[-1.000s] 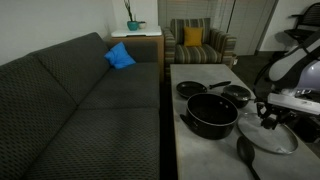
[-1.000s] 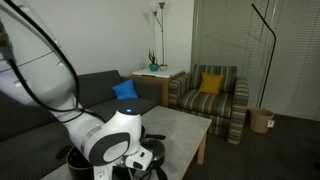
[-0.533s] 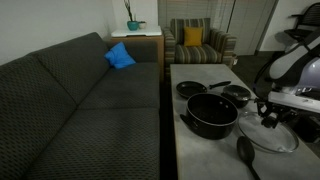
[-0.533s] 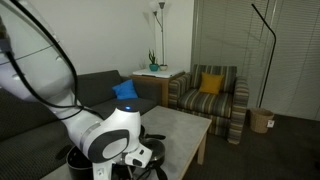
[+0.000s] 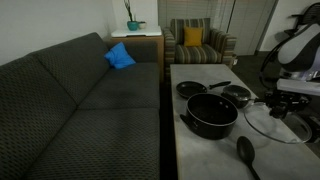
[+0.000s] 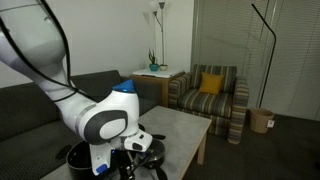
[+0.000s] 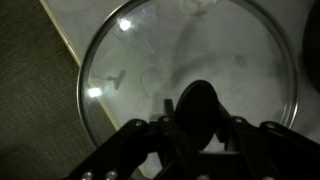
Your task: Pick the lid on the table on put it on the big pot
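Observation:
The glass lid (image 5: pixel 270 125) with its metal rim hangs tilted a little above the light grey table (image 5: pixel 200 72), right of the big black pot (image 5: pixel 211 113). My gripper (image 5: pixel 283 104) is shut on the lid's dark centre knob (image 7: pixel 200 108). In the wrist view the lid (image 7: pixel 150 50) fills most of the picture, with the table top seen through the glass. In an exterior view the arm hides the lid and most of the pot (image 6: pixel 78 154).
Two smaller black pans (image 5: pixel 192 89) (image 5: pixel 238 96) sit behind the big pot. A black spoon (image 5: pixel 245 152) lies near the table's front. A dark sofa (image 5: pixel 80 110) runs along the table. A striped armchair (image 5: pixel 198 42) stands at the far end.
The gripper has risen with the lid, which has come up off the table and now hangs beside the big pot. The arm's upper part has swung upward.

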Motion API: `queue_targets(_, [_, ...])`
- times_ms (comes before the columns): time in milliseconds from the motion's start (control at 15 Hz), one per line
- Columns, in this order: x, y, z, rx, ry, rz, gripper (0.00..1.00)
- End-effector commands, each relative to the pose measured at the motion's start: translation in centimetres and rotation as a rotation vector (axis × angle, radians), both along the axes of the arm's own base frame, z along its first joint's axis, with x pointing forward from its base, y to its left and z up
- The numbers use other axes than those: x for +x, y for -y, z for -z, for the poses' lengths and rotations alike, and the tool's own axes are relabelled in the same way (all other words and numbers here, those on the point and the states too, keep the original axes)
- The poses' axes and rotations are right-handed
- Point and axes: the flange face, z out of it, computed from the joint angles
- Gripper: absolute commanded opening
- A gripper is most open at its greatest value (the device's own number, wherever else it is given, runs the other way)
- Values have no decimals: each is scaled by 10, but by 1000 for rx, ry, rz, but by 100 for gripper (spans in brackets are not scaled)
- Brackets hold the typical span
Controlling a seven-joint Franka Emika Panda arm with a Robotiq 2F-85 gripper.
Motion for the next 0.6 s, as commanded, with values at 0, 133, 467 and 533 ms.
queue_targets(0, [-9,-4,-37,-34,-16,-34,14])
queue_targets(133, [-10,-11,-47,-48,-16,-61,14])
queue_targets(467, [-12,-31,-73,-75,-2,-139,14])
queue_targets(533, [-11,-37,-78,-72,2,-159,14])
